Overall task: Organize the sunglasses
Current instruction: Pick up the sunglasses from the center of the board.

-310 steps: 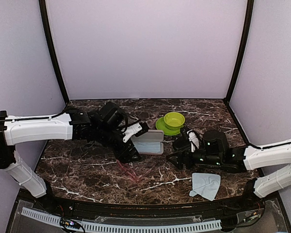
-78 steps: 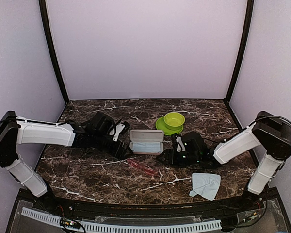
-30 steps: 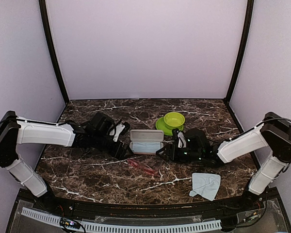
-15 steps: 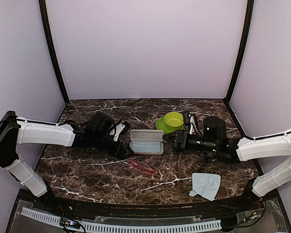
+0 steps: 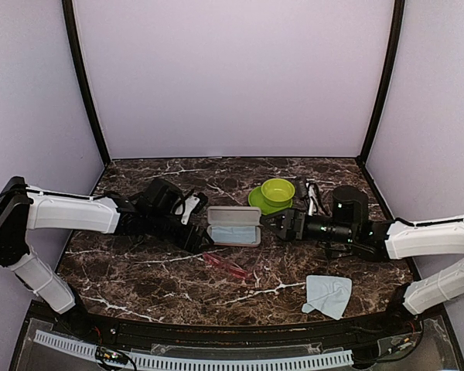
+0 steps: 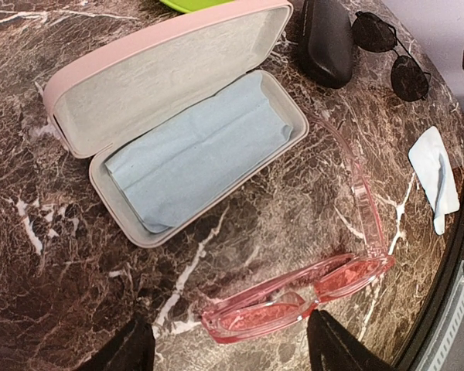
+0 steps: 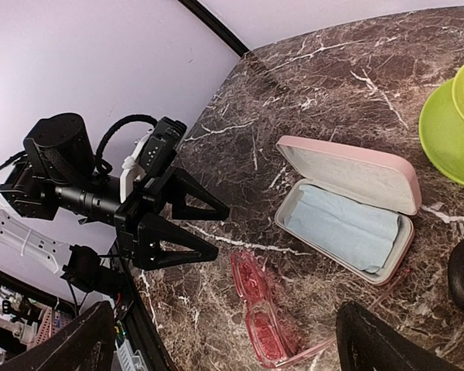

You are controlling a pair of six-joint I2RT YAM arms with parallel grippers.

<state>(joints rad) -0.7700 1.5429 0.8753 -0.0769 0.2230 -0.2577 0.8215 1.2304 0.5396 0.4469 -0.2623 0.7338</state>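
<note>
On the dark marble desk (image 5: 139, 270), the red-pink sunglasses (image 6: 294, 297) lie half folded and flat, just in front of an open pink case (image 6: 178, 77) whose tray holds a folded blue cloth (image 6: 193, 162). One pink arm of the glasses reaches back towards the case's front corner. The second pair, black sunglasses (image 6: 390, 54) with dark round lenses, rests at the far right beside a closed black case (image 6: 325, 39); whether the two touch is hard to judge from this angle.

The left hand (image 7: 220, 230) sits low at the left end of the pink case, its two fingers spread wide and empty, with the red-pink glasses close below its tips. The right hand (image 5: 267, 222) faces it from the other end of the case, fingers also spread fully apart and gripping nothing.

Behind the case stands a green bowl (image 5: 278, 190) on a green plate (image 5: 257, 202). A pale blue cloth (image 5: 329, 294) lies alone near the front right edge.
</note>
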